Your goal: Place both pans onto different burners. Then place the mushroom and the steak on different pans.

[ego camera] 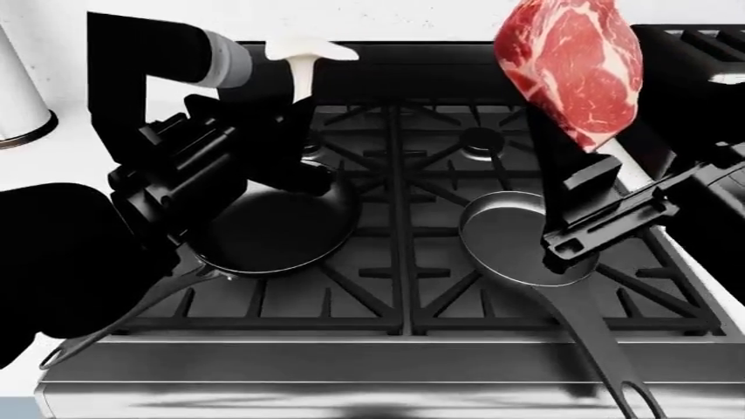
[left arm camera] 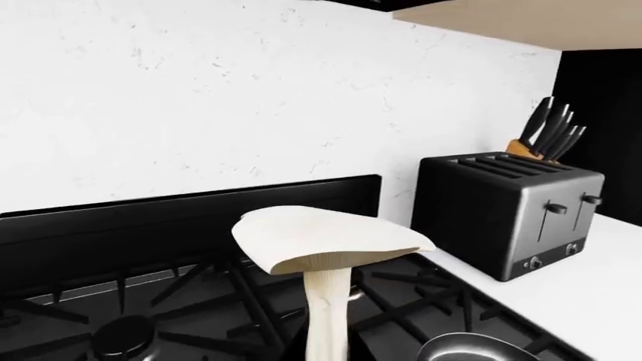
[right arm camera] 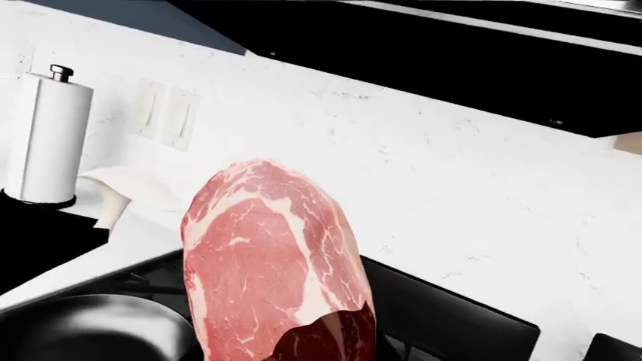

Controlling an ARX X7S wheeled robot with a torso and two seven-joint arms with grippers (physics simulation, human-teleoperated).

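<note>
The larger pan [ego camera: 279, 231] sits on the stove's front left burner, and the smaller, greyer pan [ego camera: 512, 240] on the front right one. Both handles point toward the front edge. My left gripper [ego camera: 297, 109] is shut on the stem of the pale mushroom [ego camera: 305, 52], holding it upright above the far rim of the larger pan; it also shows in the left wrist view [left arm camera: 326, 244]. My right gripper [ego camera: 588, 166] is shut on the lower end of the red marbled steak [ego camera: 570, 70], held high above the smaller pan; it also fills the right wrist view [right arm camera: 271, 263]. The back right burner [ego camera: 481, 140] is bare.
A black toaster [left arm camera: 512, 210] and a knife block [left arm camera: 546, 135] stand on the white counter right of the stove. A paper towel roll [right arm camera: 45, 135] stands on the counter to the left. The stove's steel front edge [ego camera: 385, 375] is nearest me.
</note>
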